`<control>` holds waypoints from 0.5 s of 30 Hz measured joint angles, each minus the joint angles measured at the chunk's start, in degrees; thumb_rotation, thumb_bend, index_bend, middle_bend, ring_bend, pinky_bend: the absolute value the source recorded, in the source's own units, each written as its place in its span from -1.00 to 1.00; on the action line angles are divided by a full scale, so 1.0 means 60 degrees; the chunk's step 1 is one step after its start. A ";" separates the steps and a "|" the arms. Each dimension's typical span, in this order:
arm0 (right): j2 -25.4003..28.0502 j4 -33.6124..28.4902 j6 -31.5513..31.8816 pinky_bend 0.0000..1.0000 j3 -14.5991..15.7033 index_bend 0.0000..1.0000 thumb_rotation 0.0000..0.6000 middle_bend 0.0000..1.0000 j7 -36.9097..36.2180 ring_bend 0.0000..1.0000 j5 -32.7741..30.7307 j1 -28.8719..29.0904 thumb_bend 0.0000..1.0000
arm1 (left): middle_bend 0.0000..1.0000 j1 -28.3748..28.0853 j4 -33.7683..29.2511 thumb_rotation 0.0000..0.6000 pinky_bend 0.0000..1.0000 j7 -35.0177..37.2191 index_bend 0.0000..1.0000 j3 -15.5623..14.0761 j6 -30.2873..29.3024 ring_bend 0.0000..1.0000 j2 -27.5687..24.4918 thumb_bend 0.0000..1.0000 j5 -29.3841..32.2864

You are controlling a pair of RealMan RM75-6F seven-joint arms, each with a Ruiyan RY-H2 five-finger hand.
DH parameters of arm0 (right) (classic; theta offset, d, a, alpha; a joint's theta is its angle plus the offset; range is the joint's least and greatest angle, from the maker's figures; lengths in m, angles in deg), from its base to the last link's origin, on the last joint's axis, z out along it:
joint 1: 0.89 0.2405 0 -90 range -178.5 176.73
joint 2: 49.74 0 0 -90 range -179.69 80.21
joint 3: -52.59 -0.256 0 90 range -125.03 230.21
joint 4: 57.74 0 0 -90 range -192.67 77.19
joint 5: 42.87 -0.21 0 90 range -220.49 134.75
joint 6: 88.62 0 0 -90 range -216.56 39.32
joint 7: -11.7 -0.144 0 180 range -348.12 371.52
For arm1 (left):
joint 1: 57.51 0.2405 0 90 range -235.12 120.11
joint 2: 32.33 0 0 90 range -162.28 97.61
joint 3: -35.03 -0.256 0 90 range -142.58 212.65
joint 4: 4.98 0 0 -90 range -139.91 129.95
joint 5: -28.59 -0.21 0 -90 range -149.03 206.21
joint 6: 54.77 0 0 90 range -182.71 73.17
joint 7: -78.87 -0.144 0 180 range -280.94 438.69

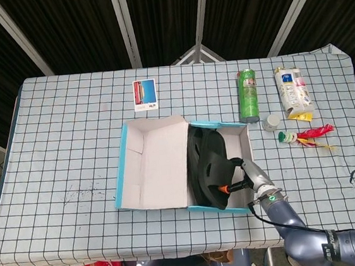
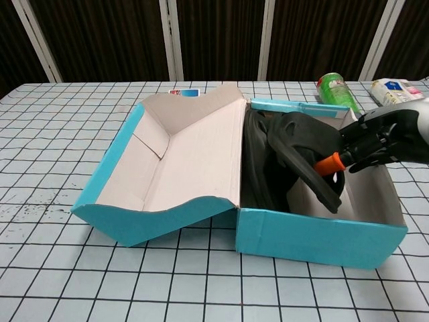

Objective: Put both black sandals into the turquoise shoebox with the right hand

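The turquoise shoebox [image 1: 237,208] [image 2: 322,236] lies open on the checked cloth, its lid folded out to the left. One black sandal [image 1: 196,159] [image 2: 257,168] stands on edge inside, against the lid side. A second black sandal [image 1: 216,164] [image 2: 301,142] leans next to it, down inside the box. My right hand [image 1: 244,175] [image 2: 383,137] reaches over the box's right wall and grips this second sandal; an orange fingertip [image 2: 328,163] presses its sole. No left hand shows in either view.
A green can [image 1: 248,94] [image 2: 337,94], a snack packet [image 1: 293,92] [image 2: 395,90], a white cap [image 1: 271,122] and a red-and-yellow toy [image 1: 306,136] lie behind and right of the box. A picture card [image 1: 145,94] lies behind its lid. The table's front edge is near.
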 measured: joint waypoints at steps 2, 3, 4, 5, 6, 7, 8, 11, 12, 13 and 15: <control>-0.0135 -0.0056 0.0343 -1.00 0.0078 0.13 1.00 -0.14 0.0249 -0.81 0.0211 0.0016 0.52 | -0.95 0.0007 0.0000 1.00 -0.82 0.0033 -0.80 -0.0003 -0.0007 -1.00 -0.0005 -0.25 -0.0015; -0.0209 -0.0080 0.0508 -1.00 0.0117 0.13 1.00 -0.14 0.0367 -0.81 0.0308 0.0024 0.52 | -0.95 0.0011 0.0003 1.00 -0.82 0.0054 -0.80 -0.0005 -0.0007 -1.00 -0.0010 -0.25 -0.0022; -0.0332 -0.0106 0.0742 -1.00 0.0168 0.13 1.00 -0.14 0.0527 -0.81 0.0446 0.0032 0.52 | -0.95 0.0013 0.0005 1.00 -0.82 0.0071 -0.80 -0.0005 -0.0007 -1.00 -0.0014 -0.25 -0.0027; -0.0439 -0.0119 0.0920 -1.00 0.0206 0.13 1.00 -0.14 0.0635 -0.81 0.0555 0.0034 0.52 | -0.95 0.0016 0.0006 1.00 -0.82 0.0089 -0.80 -0.0006 -0.0008 -1.00 -0.0018 -0.25 -0.0032; -0.0562 -0.0125 0.1096 -1.00 0.0246 0.13 1.00 -0.14 0.0745 -0.81 0.0673 0.0033 0.52 | -0.95 0.0020 0.0007 1.00 -0.82 0.0107 -0.80 -0.0006 -0.0011 -1.00 -0.0024 -0.25 -0.0038; -0.0742 -0.0119 0.1315 -1.00 0.0298 0.13 1.00 -0.14 0.0886 -0.81 0.0833 0.0027 0.52 | -0.95 0.0027 0.0009 1.00 -0.82 0.0134 -0.80 -0.0006 -0.0017 -1.00 -0.0032 -0.25 -0.0046; -0.0881 -0.0100 0.1461 -1.00 0.0336 0.13 1.00 -0.14 0.0981 -0.81 0.0952 0.0019 0.52 | -0.95 0.0034 0.0011 1.00 -0.82 0.0155 -0.80 -0.0006 -0.0024 -1.00 -0.0038 -0.25 -0.0050; -0.1317 0.0069 0.1803 -1.00 0.0451 0.13 1.00 -0.14 0.1228 -0.81 0.1281 -0.0041 0.52 | -0.95 0.0058 0.0024 1.00 -0.82 0.0233 -0.80 -0.0004 -0.0045 -1.00 -0.0059 -0.25 -0.0062; -0.1426 0.0148 0.1849 -1.00 0.0477 0.13 1.00 -0.14 0.1288 -0.81 0.1354 -0.0068 0.52 | -0.95 0.0064 0.0030 1.00 -0.82 0.0250 -0.80 -0.0002 -0.0051 -1.00 -0.0064 -0.25 -0.0065; -0.1554 0.0260 0.1884 -1.00 0.0500 0.14 1.00 -0.14 0.1352 -0.81 0.1415 -0.0109 0.52 | -0.95 0.0069 0.0037 1.00 -0.82 0.0263 -0.80 -0.0001 -0.0055 -1.00 -0.0068 -0.25 -0.0069; -0.1701 0.0419 0.1894 -1.00 0.0510 0.14 1.00 -0.14 0.1426 -0.81 0.1451 -0.0175 0.52 | -0.95 0.0068 0.0041 1.00 -0.82 0.0270 -0.80 -0.0001 -0.0051 -1.00 -0.0069 -0.25 -0.0070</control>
